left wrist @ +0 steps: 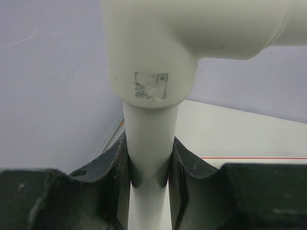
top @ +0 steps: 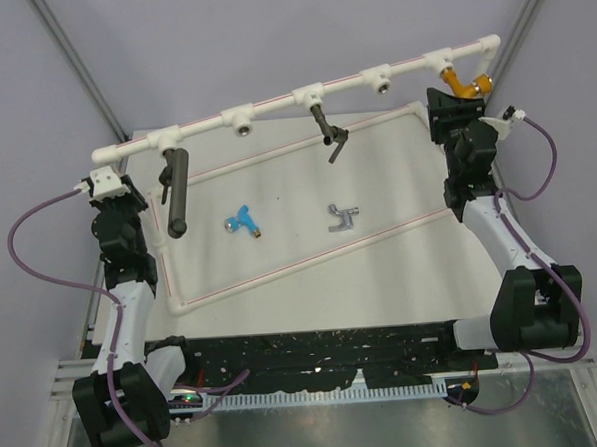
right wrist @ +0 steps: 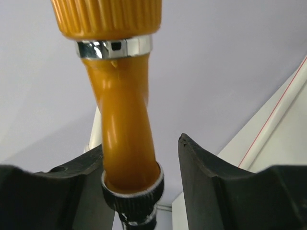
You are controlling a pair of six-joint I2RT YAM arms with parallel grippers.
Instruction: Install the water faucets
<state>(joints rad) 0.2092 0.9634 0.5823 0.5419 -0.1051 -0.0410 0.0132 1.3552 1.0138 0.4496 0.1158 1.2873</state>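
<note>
Nearest, on the flat white table [top: 396,178], between the two hands and short of both, the small bright blue faucet [top: 243,221] and the silver-grey metal faucet [top: 344,217] lay on their sides. Farther out, the left hand [left wrist: 149,163] was clamped tight on the smooth round white plastic pipe [left wrist: 149,129], just below its thicker joint. The right hand [right wrist: 141,148] stood half open around the glossy orange-gold faucet [right wrist: 122,120]. Its black knurled tip rested against one finger, clear of the other. Its long axis ran straight away from the hand to a chrome ring and ribbed collar.
</note>
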